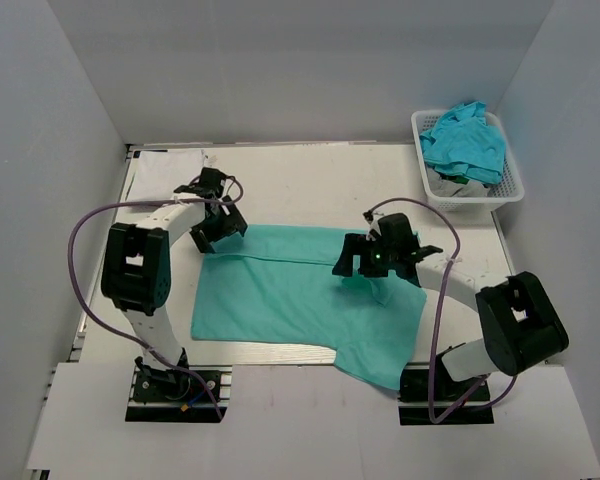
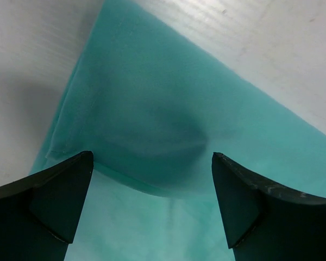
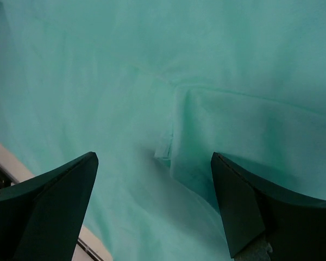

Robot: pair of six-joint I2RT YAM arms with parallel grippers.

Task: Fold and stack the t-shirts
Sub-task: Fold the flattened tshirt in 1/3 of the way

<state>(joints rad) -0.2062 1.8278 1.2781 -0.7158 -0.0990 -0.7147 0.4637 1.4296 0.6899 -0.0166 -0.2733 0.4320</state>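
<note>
A teal t-shirt [image 1: 290, 295] lies spread on the table, partly folded, with one part trailing toward the near right corner. My left gripper [image 1: 218, 228] is open over the shirt's far left corner; its wrist view shows the folded teal edge [image 2: 152, 163] between the fingers [image 2: 54, 201]. My right gripper [image 1: 365, 262] is open just above the shirt's right part, where a folded flap [image 3: 223, 141] lies between its fingers [image 3: 250, 212]. More teal shirts [image 1: 465, 140] sit heaped in the basket, with a pale one [image 1: 450, 183] under them.
A white lattice basket [image 1: 512, 190] stands at the far right. A white folded cloth [image 1: 165, 170] lies at the table's far left corner. Grey walls enclose the table on three sides.
</note>
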